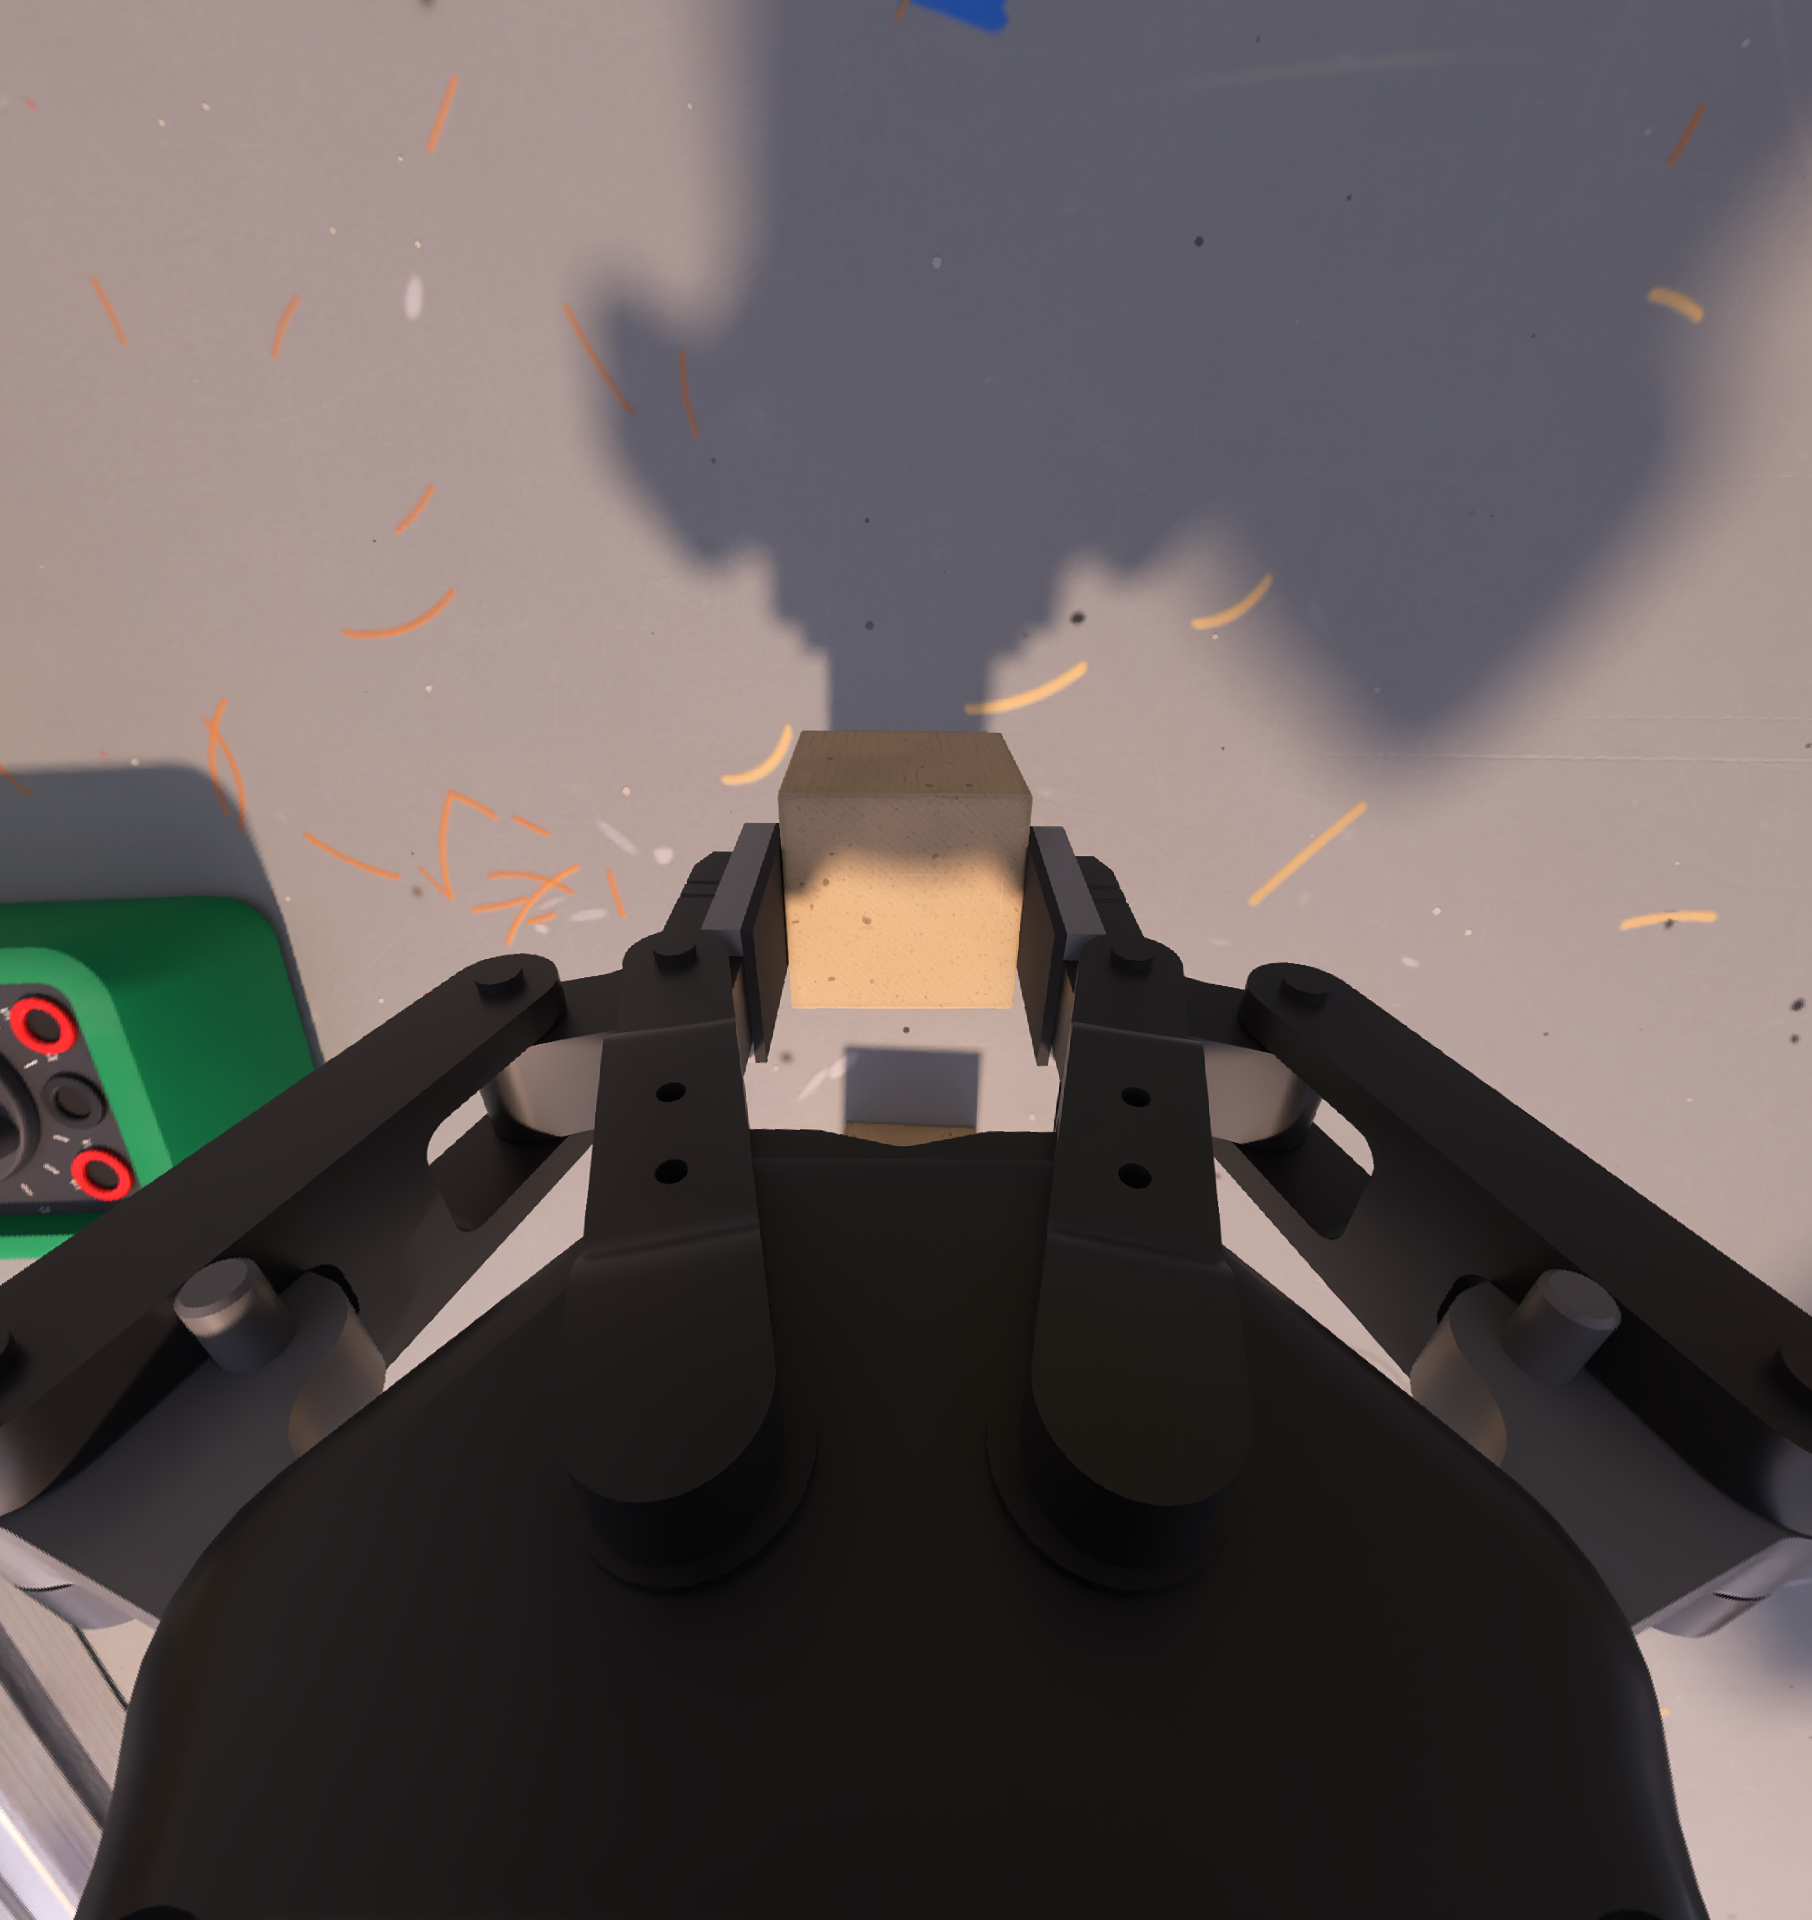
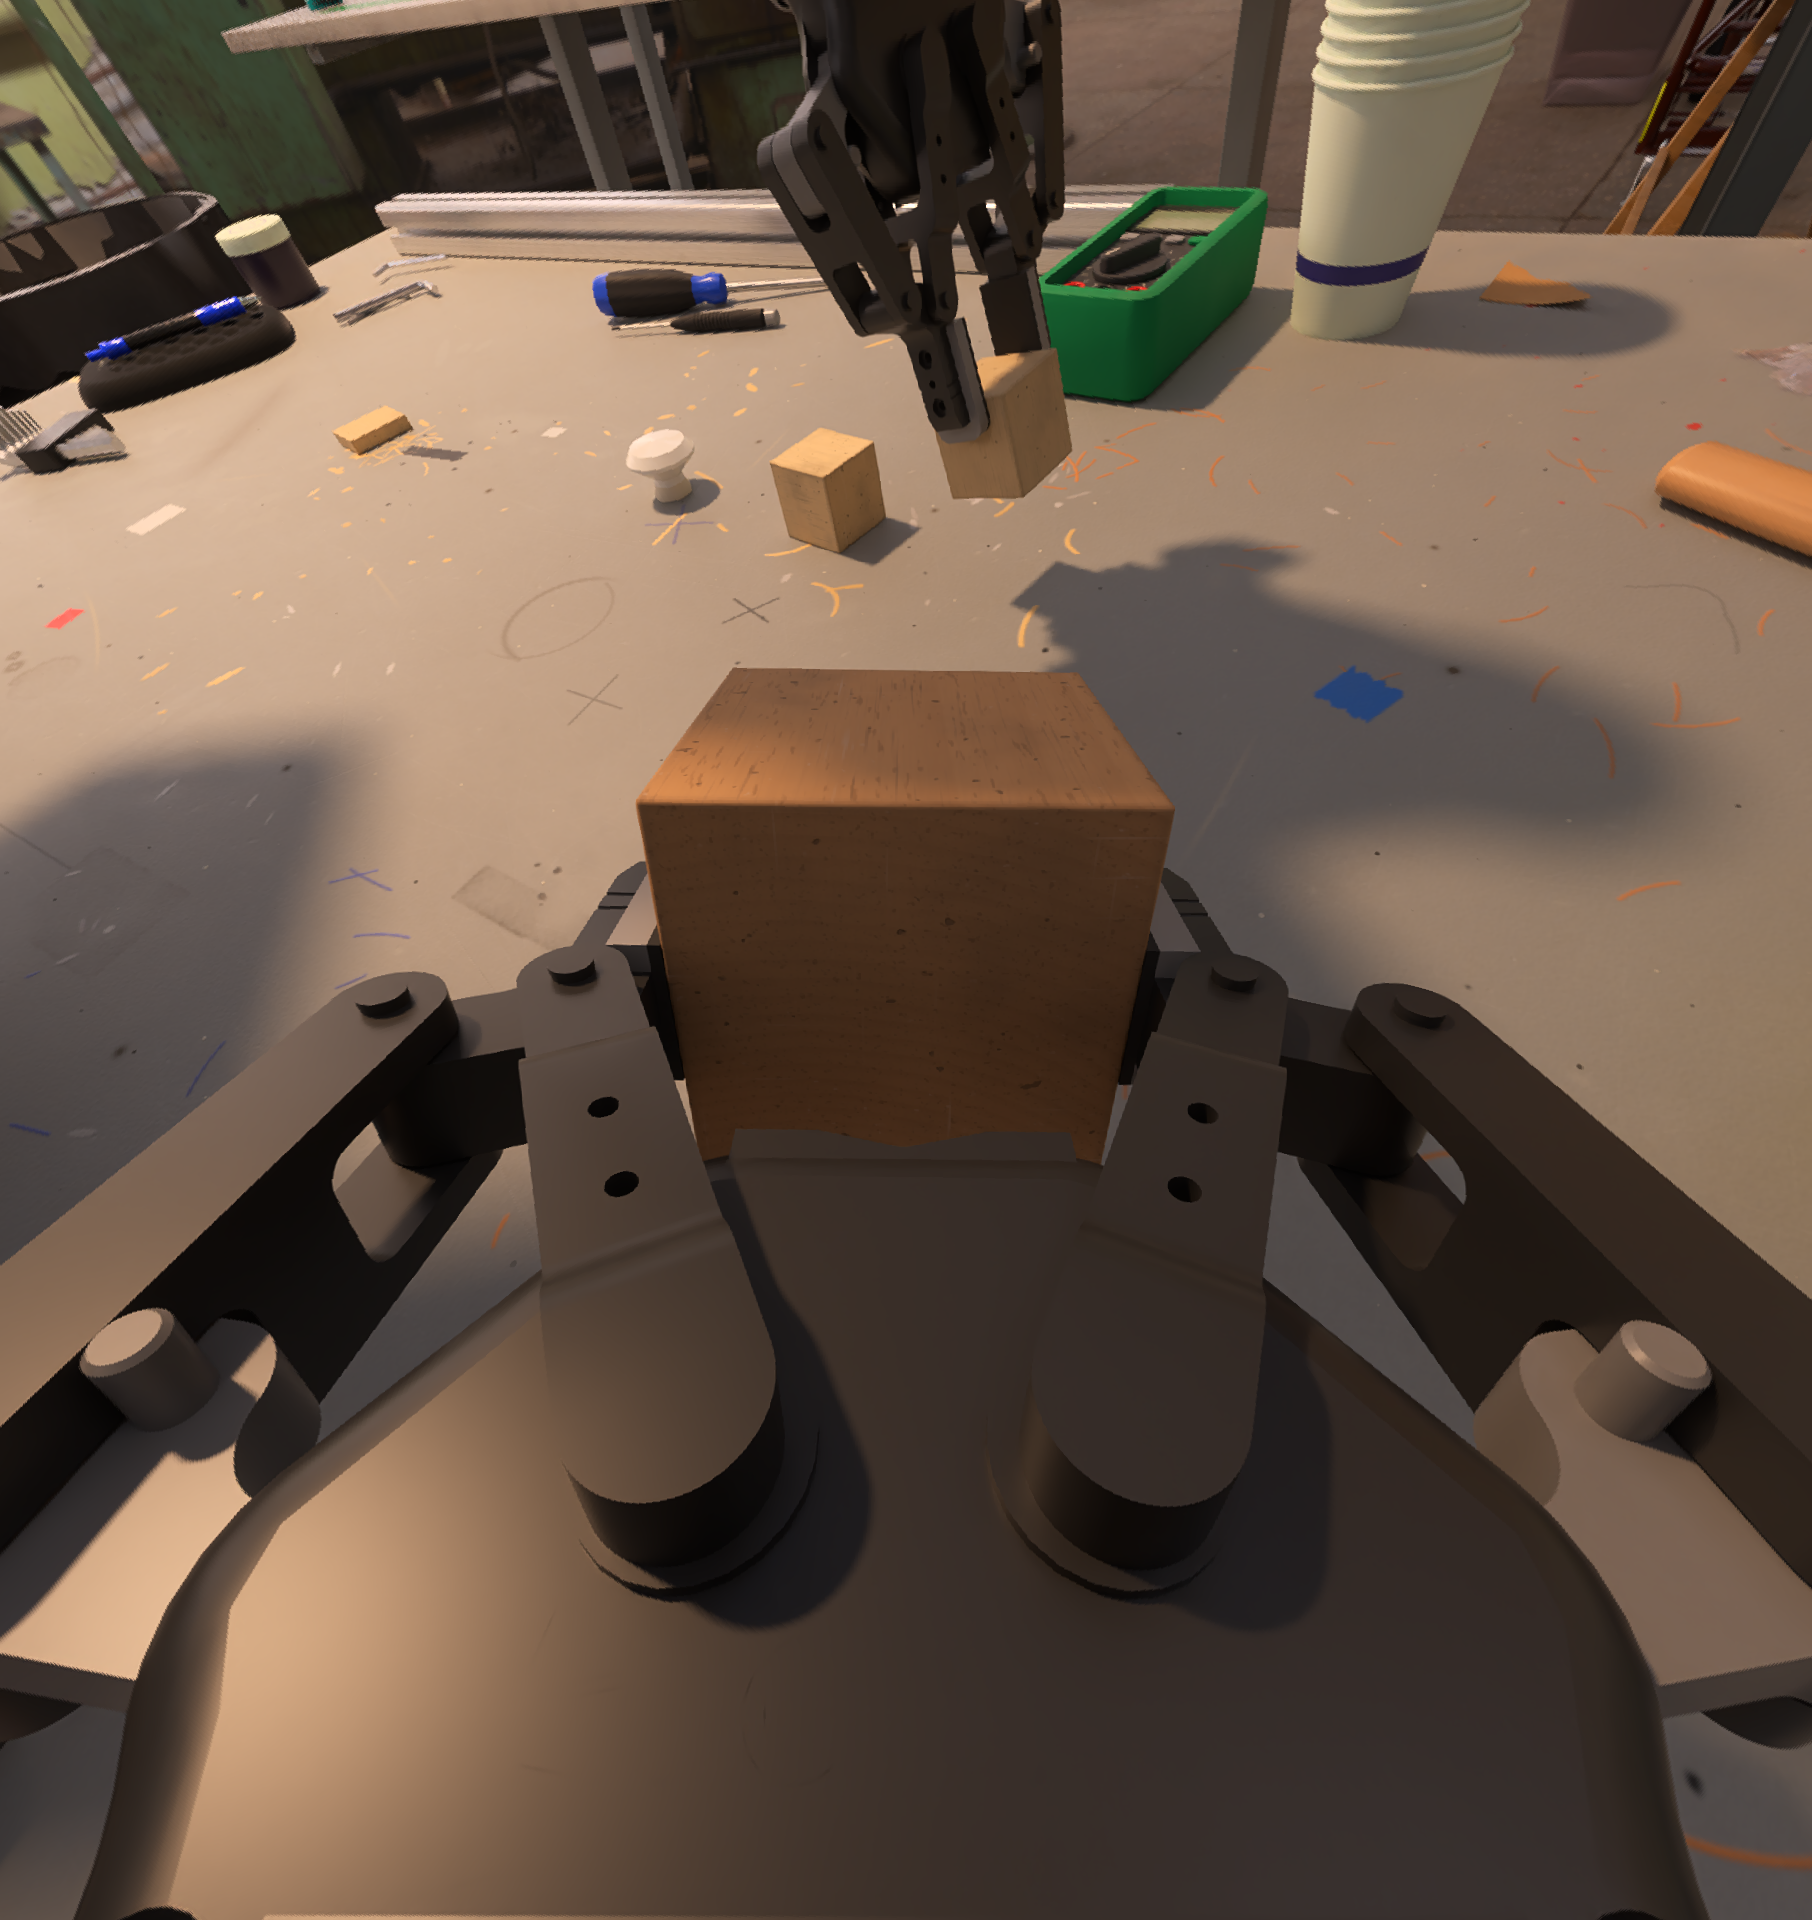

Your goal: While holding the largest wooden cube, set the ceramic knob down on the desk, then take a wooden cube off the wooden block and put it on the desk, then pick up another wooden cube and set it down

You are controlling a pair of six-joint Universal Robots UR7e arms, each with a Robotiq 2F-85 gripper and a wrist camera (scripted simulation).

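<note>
My right gripper (image 2: 904,914) is shut on the largest wooden cube (image 2: 902,904), dark brown, held above the desk. My left gripper (image 1: 904,883) is shut on a small pale wooden cube (image 1: 902,883) and holds it above the desk; it also shows in the right wrist view (image 2: 985,410) with that cube (image 2: 1011,431). The white ceramic knob (image 2: 661,462) stands on the desk. Another pale wooden cube (image 2: 829,488) sits on the desk just right of the knob. A flat wooden block (image 2: 372,428) lies farther left with nothing on it.
A green multimeter (image 2: 1156,286) (image 1: 81,1070) lies behind the left gripper. A stack of paper cups (image 2: 1390,177) stands at the back right, an orange roll (image 2: 1764,504) at the right. Screwdrivers (image 2: 663,291), a black case (image 2: 185,358) and hex keys (image 2: 388,301) lie at the back left.
</note>
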